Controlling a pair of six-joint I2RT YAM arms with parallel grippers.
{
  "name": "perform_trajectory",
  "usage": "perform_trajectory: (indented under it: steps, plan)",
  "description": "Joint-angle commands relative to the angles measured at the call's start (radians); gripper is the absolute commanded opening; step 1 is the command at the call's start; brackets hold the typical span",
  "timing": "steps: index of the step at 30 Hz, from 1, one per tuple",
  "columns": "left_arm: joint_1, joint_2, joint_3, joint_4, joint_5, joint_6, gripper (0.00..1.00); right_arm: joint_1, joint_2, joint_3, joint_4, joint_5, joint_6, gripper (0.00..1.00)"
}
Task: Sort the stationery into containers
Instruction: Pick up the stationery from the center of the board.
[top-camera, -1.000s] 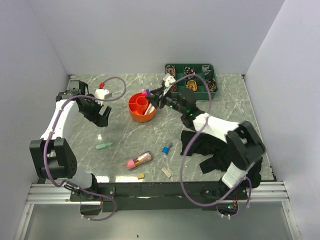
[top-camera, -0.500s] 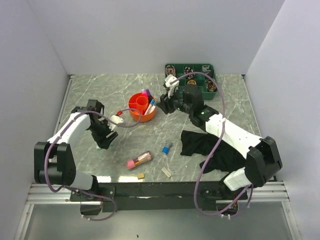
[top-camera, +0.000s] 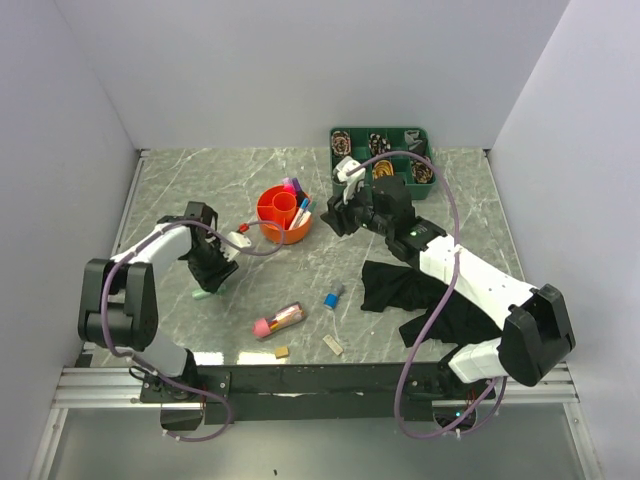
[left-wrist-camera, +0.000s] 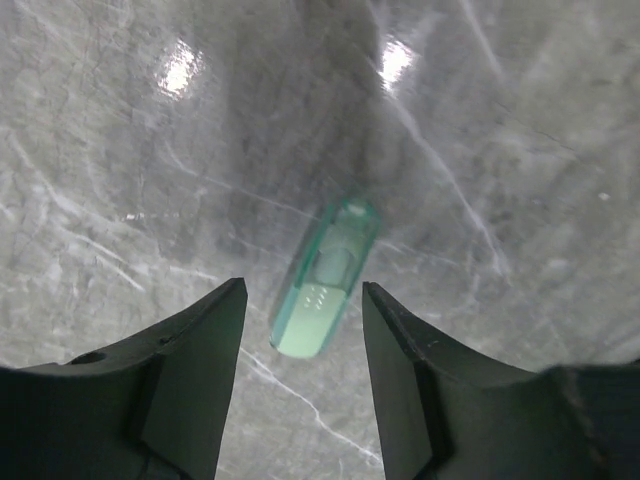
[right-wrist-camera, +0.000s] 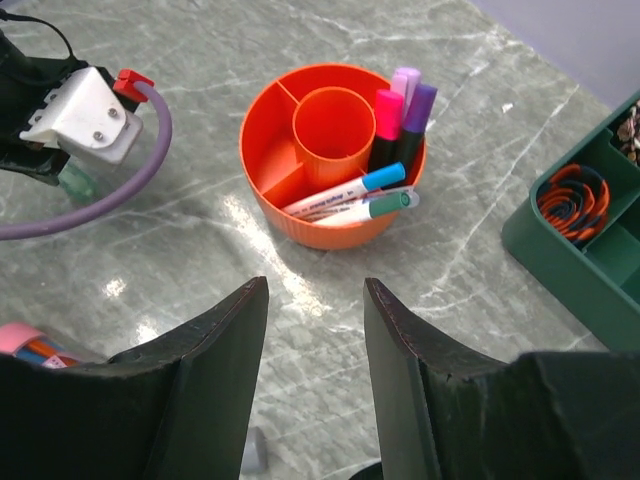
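You had the left claw (left-wrist-camera: 302, 290) open, low over the table (left-wrist-camera: 500, 120), its fingers on either side of the green marker (left-wrist-camera: 325, 280) lying flat there. Your right claw (right-wrist-camera: 315, 290) was open and empty, hovering just beside the orange organiser (right-wrist-camera: 330, 232). Pink, purple, blue-capped and green-capped pens stood in one section of it. The pink case (top-camera: 279, 320) and two erasers (top-camera: 282, 351) lay near the front edge.

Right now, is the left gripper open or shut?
Open: the left gripper has fingers apart, the green marker lying on the table between them.
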Motion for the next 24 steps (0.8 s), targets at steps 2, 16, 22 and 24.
perform_trajectory:
  steps: [2, 16, 22, 24]
  plan:
    - [-0.011, 0.033, -0.011, 0.056, -0.038, -0.022, 0.54, -0.014, -0.036, -0.019, 0.03, 0.017, -0.011, 0.51]
    - [-0.057, 0.024, -0.045, 0.068, -0.015, -0.073, 0.15, -0.022, -0.005, 0.027, 0.007, 0.031, -0.035, 0.5]
    - [-0.052, -0.055, 0.323, -0.14, 0.168, -0.072, 0.01, -0.043, 0.019, 0.119, -0.064, 0.077, -0.074, 0.49]
    - [-0.043, -0.041, 0.438, -0.144, 0.283, -0.114, 0.01, -0.055, 0.027, 0.136, -0.076, 0.09, -0.066, 0.47]
